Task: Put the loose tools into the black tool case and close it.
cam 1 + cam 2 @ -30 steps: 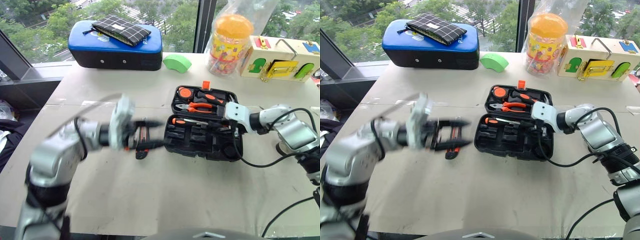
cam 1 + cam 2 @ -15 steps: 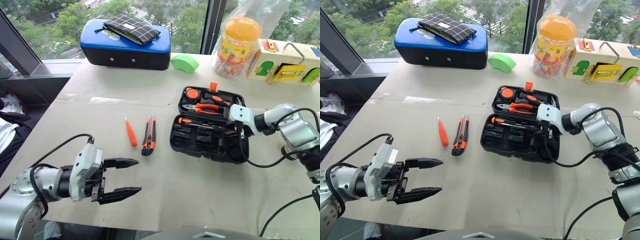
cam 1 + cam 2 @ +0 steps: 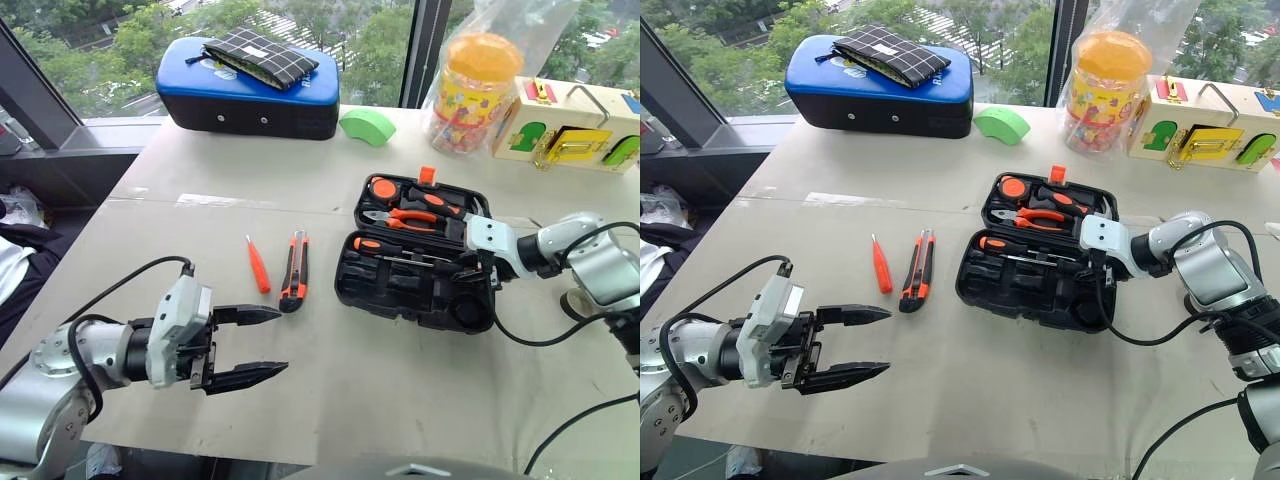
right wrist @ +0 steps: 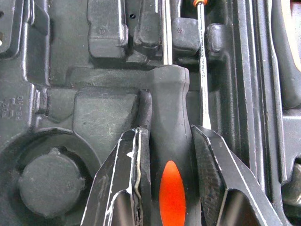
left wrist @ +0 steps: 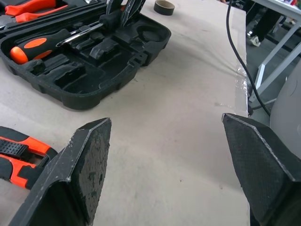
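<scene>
Left gripper has pulled back from the knife, jaws wide, empty. Right gripper clamps a screwdriver in the open case; releasing crooked could leave it unseated, blocking the lid.

Utility knife cut by frame edge.

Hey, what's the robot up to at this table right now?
It is packing tools into the open black tool case. The right gripper is closed on a screwdriver, setting it into the case. The left gripper hangs open and empty near the utility knife and small orange tool lying on the table.
</scene>
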{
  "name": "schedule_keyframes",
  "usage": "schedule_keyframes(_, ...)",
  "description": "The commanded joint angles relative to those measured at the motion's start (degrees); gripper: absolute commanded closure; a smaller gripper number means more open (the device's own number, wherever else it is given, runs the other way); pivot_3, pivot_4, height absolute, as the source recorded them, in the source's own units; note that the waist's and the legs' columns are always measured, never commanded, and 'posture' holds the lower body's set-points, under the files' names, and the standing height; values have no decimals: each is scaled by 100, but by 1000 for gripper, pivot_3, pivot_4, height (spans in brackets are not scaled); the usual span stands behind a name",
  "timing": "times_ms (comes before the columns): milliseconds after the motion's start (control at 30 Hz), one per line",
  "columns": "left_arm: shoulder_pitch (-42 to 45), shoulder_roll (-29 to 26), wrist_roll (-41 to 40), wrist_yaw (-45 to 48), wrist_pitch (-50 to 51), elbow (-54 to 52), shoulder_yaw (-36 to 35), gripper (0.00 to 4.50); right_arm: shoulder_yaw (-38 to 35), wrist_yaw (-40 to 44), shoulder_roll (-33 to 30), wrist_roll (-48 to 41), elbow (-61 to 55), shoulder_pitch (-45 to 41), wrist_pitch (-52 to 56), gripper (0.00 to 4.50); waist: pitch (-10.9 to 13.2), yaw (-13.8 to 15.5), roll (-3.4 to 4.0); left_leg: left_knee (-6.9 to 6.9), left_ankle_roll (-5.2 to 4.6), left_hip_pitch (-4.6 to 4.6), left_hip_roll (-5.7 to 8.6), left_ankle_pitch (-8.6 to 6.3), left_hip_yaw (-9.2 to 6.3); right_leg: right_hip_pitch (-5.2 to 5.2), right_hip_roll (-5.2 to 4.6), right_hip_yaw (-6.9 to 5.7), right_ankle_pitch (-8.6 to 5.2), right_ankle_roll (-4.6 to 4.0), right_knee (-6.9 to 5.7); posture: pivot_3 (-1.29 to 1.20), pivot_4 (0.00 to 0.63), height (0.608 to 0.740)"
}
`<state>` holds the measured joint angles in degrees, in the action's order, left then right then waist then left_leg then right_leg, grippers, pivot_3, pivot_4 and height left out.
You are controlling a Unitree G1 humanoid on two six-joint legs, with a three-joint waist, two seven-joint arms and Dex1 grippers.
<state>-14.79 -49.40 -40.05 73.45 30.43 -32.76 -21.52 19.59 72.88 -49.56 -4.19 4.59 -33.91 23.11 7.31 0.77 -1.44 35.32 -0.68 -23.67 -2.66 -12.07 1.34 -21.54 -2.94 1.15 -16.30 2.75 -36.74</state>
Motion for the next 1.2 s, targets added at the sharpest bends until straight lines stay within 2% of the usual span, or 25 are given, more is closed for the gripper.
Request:
schedule_keyframes(33,107,-86,-61,-1,-111,31,58,684,77,343,22,48,149,-166,-112,2767,0,-1,0,0,0,0,0,0,0,0,0,0,0,0,0,0,150,740)
schedule_keyframes(133,144,-96,-38,-2,-140,89,92,684,-118,483,-10,-90,172,-201,-339,1599,-2,-7,-3,1,0,-1,0,0,0,0,2,0,5,10,0,0,150,740)
schedule_keyframes(233,138,-84,-13,-29,-200,143,127,684,-731,739,83,-907,-13,-290,218,1599,0,-16,-1,0,0,0,-6,0,-2,0,8,-2,6,11,-1,0,150,740)
schedule_keyframes(333,118,-48,21,-64,-264,167,180,684,-1329,636,209,-1654,-292,-243,806,2502,6,-46,8,-1,0,0,-11,0,-3,4,11,2,7,11,-4,0,150,740)
schedule_keyframes(467,123,39,36,-206,-311,180,246,684,-1835,-242,615,-1875,-692,240,993,4444,-5,-45,-9,0,0,2,-12,0,-7,6,10,2,7,11,-5,0,150,740)
schedule_keyframes(533,107,103,34,-325,-316,166,259,684,-1844,-942,918,-1574,-771,567,850,4444,-16,-44,-27,-1,0,2,-12,0,-7,7,9,3,7,11,-5,0,150,740)
schedule_keyframes(633,71,210,-48,-575,-224,91,242,684,-1349,-1532,1119,-858,-824,1170,406,4444,-11,-27,-18,2,0,0,-9,0,-5,5,6,8,7,11,-6,0,150,740)
schedule_keyframes(767,80,311,-50,-883,-162,76,287,684,-475,-1709,1138,-50,-600,1524,-39,4444,-25,-80,-13,2,0,13,-8,0,-4,7,7,24,8,13,-10,0,150,740)
schedule_keyframes(900,168,498,-60,-1272,-90,224,290,684,-405,-1845,1122,253,-400,1557,-493,4444,-32,-133,-27,-15,1,99,-15,-2,2,83,12,15,-8,-8,-2,0,150,740)
schedule_keyframes(967,177,726,-164,-1679,53,305,187,684,-812,-2018,1168,90,-491,1593,-913,4444,-34,-127,-29,-14,1,100,-33,-2,-3,83,12,14,-8,-9,-2,0,150,740)
schedule_keyframes(1033,167,1131,-67,-2484,168,329,91,684,-1446,-2003,1243,-532,-1024,1772,-1127,4444,-36,-97,-45,-11,1,98,-41,-2,-6,84,10,18,-7,-9,-2,0,150,740)
schedule_keyframes(1133,345,1716,278,-3916,482,269,40,684,-1927,-1578,1157,-1488,-1819,2076,-840,4444,-3,-77,-9,-8,1,82,-38,-2,-7,83,1,26,-1,2,0,0,150,740)
schedule_keyframes(1167,459,1913,369,-4414,638,242,39,684,-2016,-1504,1121,-1737,-2057,2180,-664,3967,1,-69,-4,-8,1,83,-37,-2,-6,81,0,29,7,15,-2,0,150,740)
schedule_keyframes(1200,546,2035,411,-4738,763,223,38,684,-2067,-1481,1101,-1889,-2210,2240,-528,3763,0,-60,-5,-10,1,83,-37,-2,-11,82,3,26,7,16,-2,0,150,740)
